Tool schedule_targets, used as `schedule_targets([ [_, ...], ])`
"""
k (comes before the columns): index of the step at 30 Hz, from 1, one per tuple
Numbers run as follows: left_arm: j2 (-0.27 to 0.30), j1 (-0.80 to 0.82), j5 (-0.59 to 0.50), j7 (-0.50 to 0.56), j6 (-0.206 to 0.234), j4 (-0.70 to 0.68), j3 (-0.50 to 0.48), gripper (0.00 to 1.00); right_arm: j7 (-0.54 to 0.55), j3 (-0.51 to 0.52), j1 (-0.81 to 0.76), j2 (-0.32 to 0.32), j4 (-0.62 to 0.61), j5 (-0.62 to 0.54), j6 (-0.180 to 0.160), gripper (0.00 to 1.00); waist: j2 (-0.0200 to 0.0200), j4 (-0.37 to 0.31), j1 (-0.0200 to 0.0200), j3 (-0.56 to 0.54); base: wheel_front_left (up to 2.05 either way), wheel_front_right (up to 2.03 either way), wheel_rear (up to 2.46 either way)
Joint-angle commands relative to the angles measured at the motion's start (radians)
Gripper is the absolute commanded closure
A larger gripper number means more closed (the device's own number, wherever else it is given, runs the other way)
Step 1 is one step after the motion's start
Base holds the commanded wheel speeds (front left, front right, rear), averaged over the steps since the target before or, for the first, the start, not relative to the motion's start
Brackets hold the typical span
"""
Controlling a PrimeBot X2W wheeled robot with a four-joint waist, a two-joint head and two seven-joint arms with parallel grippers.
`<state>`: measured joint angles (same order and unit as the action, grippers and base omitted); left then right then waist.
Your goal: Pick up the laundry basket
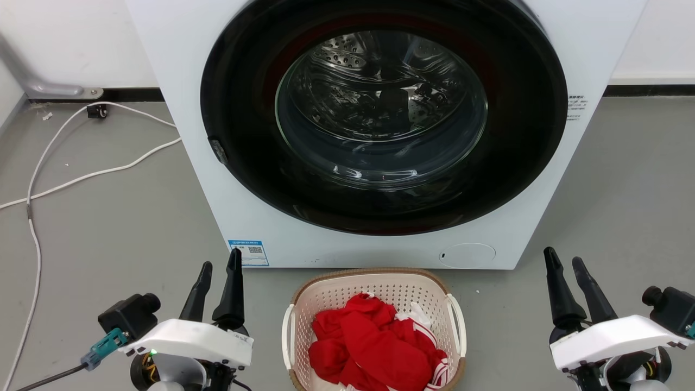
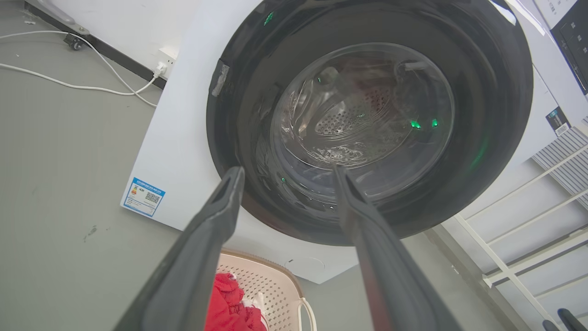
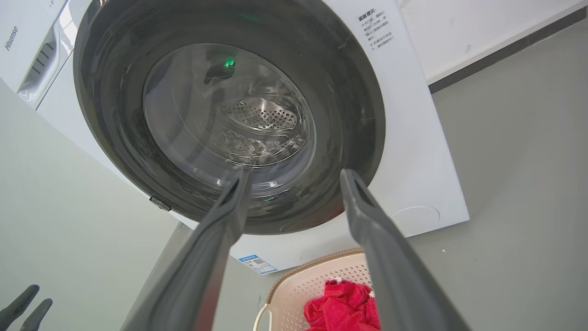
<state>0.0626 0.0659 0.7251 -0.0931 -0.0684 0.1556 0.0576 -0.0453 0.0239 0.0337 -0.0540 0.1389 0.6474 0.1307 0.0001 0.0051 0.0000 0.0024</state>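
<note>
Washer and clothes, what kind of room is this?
Probably a laundry room: a big front-loading washer stands on a grey floor, and a basket of red clothes sits right before it.

"Hisense" lettering (image 3: 11,37) on the upper panel of the washing machine (image 3: 413,151); blue QR-code sticker (image 1: 248,253) low on its front, print illegible.

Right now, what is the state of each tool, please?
Left tool: open, holding nothing.
Right tool: open, holding nothing.
</note>
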Motion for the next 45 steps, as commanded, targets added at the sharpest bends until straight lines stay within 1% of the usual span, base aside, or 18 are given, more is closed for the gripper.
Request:
schedule_targets([
  [1, 0.011, 0.005, -0.030, -0.011, 0.004, -0.016, 0.005, 0.00, -0.007, -0.001, -0.005, 0.001, -0.018, -0.032, 0.000, 0.00, -0.0001, 0.000, 0.0000, 0.000, 0.00, 0.00, 0.00],
  [12, 0.024, 0.005, -0.168, -0.042, 0.026, -0.025, 0.030, 0.00, -0.013, -0.009, -0.017, 0.002, -0.052, -0.193, 0.000, 0.00, -0.0001, 0.000, 0.0000, -0.001, 0.00, 0.00, 0.00],
  [22, 0.033, 0.003, -0.272, -0.068, 0.043, -0.027, 0.047, 0.00, -0.025, -0.016, -0.028, 0.002, -0.076, -0.315, 0.000, 0.00, -0.0001, 0.000, 0.0000, -0.001, 0.00, 0.00, 0.00],
  [40, 0.044, -0.002, -0.436, -0.110, 0.070, -0.028, 0.070, 0.00, -0.028, -0.013, -0.049, 0.004, -0.104, -0.495, 0.000, 0.00, -0.0001, 0.002, 0.0000, -0.001, 0.00, 0.00, 0.00],
  [45, 0.043, -0.003, -0.474, -0.121, 0.074, -0.025, 0.076, 0.00, -0.029, -0.013, -0.051, 0.004, -0.107, -0.526, 0.000, 0.00, -0.0001, 0.002, 0.0000, -0.001, 0.00, 0.00, 0.00],
])
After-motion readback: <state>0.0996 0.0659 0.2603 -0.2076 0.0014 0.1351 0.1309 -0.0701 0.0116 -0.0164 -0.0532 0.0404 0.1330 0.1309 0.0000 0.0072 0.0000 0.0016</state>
